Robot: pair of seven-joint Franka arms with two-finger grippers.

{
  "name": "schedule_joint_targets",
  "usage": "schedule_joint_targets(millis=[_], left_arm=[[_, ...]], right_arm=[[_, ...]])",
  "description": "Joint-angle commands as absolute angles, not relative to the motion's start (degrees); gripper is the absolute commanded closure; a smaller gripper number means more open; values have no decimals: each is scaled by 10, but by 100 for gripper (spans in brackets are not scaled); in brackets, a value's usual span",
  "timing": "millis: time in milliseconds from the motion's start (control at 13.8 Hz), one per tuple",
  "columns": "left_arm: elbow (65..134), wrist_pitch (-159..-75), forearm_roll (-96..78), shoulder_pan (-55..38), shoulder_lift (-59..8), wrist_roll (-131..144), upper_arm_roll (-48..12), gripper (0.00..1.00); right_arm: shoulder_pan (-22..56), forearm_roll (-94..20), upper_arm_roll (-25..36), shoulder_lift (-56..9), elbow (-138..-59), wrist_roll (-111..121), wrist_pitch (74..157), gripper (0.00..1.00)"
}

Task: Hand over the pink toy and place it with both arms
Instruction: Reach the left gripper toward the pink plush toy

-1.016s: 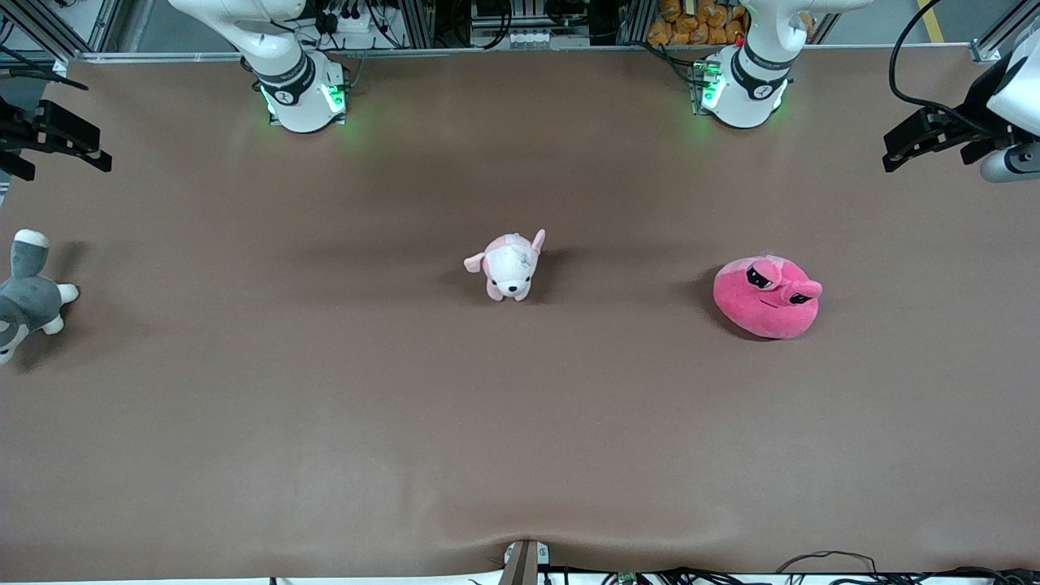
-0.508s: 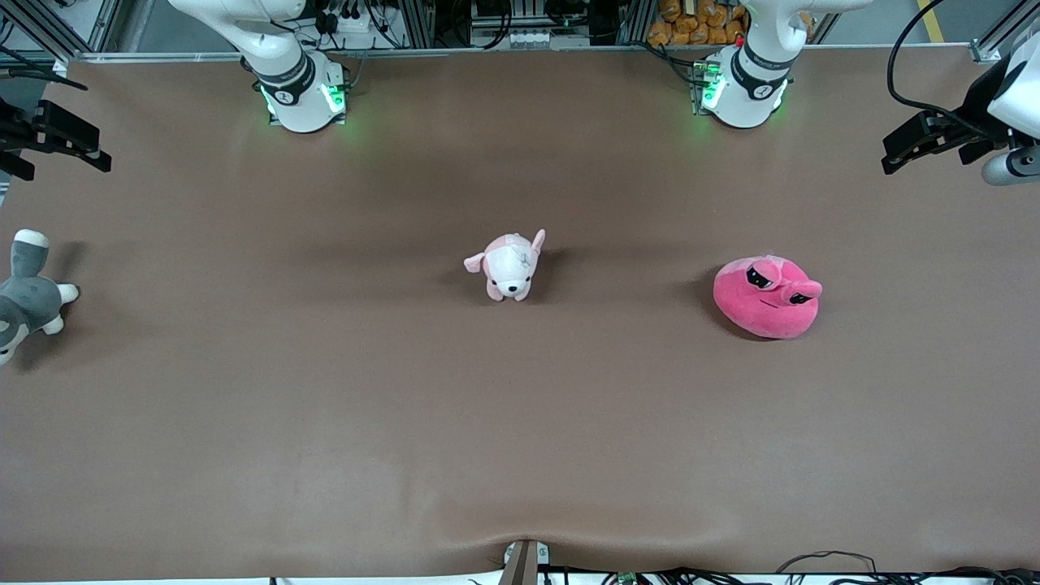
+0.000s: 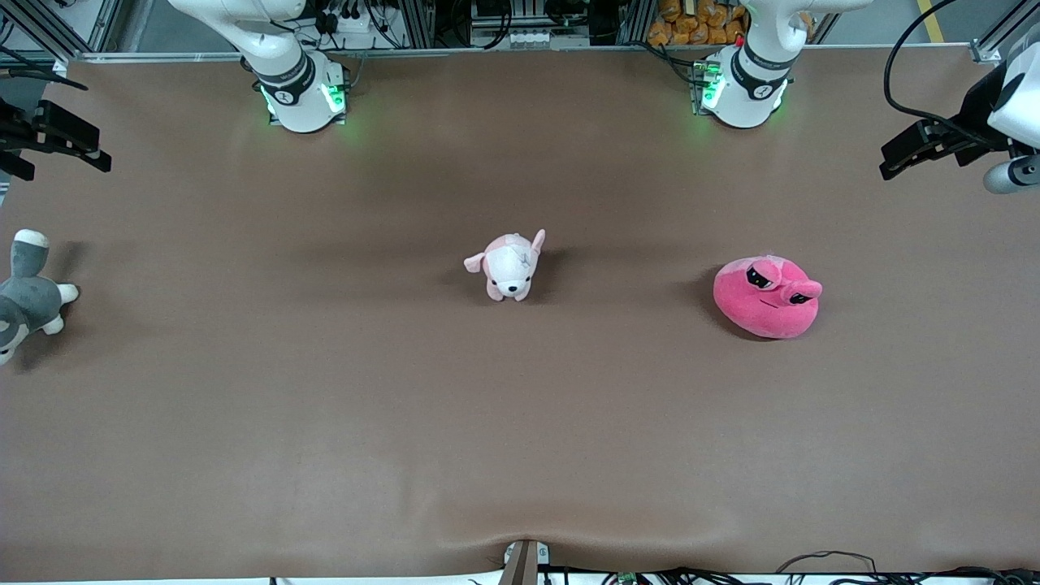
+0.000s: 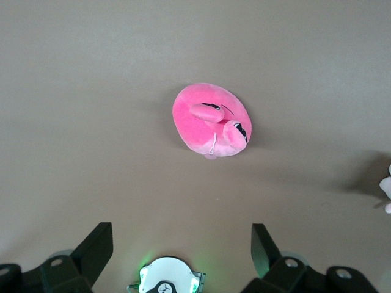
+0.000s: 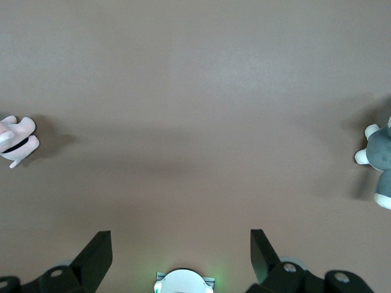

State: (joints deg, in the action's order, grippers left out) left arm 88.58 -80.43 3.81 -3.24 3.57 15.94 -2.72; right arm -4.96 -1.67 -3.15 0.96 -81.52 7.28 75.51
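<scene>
While the pink toy (image 3: 767, 296) lay untouched, the left gripper (image 3: 922, 146) hung wide open at the table's edge; the right gripper (image 3: 53, 138), also wide, waited. Reaching came next.

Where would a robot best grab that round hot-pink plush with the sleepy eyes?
Probably from straight above, with the fingers closing across the pink plush's soft rounded body below the bulging eyes, since it sits low and dome-shaped on the table. The left gripper, open at that end of the table, looks best placed for it.
</scene>
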Motion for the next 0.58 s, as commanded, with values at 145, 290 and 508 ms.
schedule_joint_targets(millis=[145,290,508], left_arm=[[902,-818,33,-18,32,204,-24,0],[914,-837,33,-15,32,207,-23,0],[929,-852,33,-15,27,266,-24,0]], right_arm=[[-57,-25,-35,22,-826,70,755,0],[-57,-25,-35,22,-826,70,756,0],[-56,-25,-35,22,-826,70,756,0]])
